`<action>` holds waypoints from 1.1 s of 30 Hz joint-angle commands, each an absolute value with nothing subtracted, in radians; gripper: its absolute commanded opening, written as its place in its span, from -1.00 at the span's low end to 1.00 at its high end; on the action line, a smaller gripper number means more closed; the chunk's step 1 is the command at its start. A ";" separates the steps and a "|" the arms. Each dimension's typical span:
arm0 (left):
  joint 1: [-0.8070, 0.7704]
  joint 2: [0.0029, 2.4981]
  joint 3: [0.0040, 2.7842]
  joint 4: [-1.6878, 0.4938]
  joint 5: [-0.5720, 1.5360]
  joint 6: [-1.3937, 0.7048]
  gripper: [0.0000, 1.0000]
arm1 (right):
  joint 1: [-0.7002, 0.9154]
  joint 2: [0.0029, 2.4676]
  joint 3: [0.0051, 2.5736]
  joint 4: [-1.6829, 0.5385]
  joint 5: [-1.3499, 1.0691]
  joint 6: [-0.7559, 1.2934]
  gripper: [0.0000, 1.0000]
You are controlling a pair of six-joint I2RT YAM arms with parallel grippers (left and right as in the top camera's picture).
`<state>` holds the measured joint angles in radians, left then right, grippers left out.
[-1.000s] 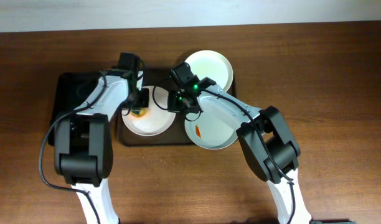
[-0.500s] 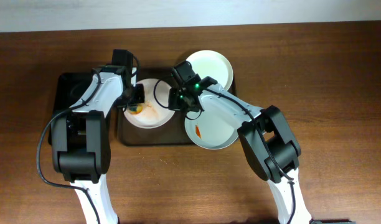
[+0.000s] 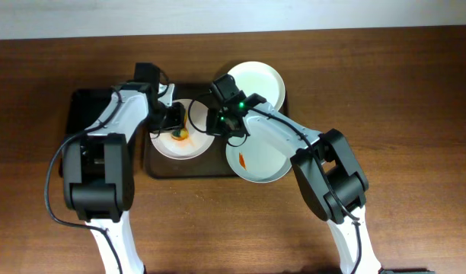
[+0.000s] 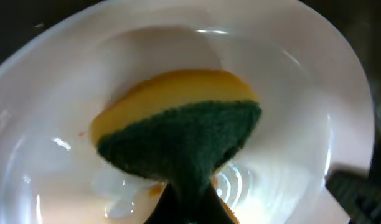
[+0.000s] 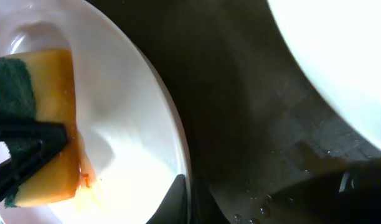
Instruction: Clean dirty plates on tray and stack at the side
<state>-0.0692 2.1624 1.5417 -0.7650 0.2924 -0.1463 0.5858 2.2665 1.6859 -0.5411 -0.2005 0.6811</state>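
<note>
Wooden table (image 3: 385,91), dark tray (image 3: 183,170) — left gripper (image 3: 173,124) clamps sponge (image 4: 178,134), right gripper (image 3: 216,128) pinches plate (image 3: 189,149) rim.

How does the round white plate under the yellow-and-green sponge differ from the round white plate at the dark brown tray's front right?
The left white plate has the yellow-and-green sponge pressed on it by the left gripper; the front-right white plate lies bare. The left white plate shows smeared orange residue beside the sponge; the front-right one carries one distinct orange-red streak. Both are round, shallow, alike in size, on the dark brown tray.
</note>
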 commanded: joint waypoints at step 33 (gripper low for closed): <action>-0.025 2.195 2.179 -1.311 0.078 -0.230 -0.99 | 0.812 2.138 2.043 -1.041 0.998 0.348 -0.92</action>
<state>-0.0376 2.2074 2.1685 -1.3197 0.0776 -0.2501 0.7227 2.1513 2.0289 -1.0412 0.6434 0.3550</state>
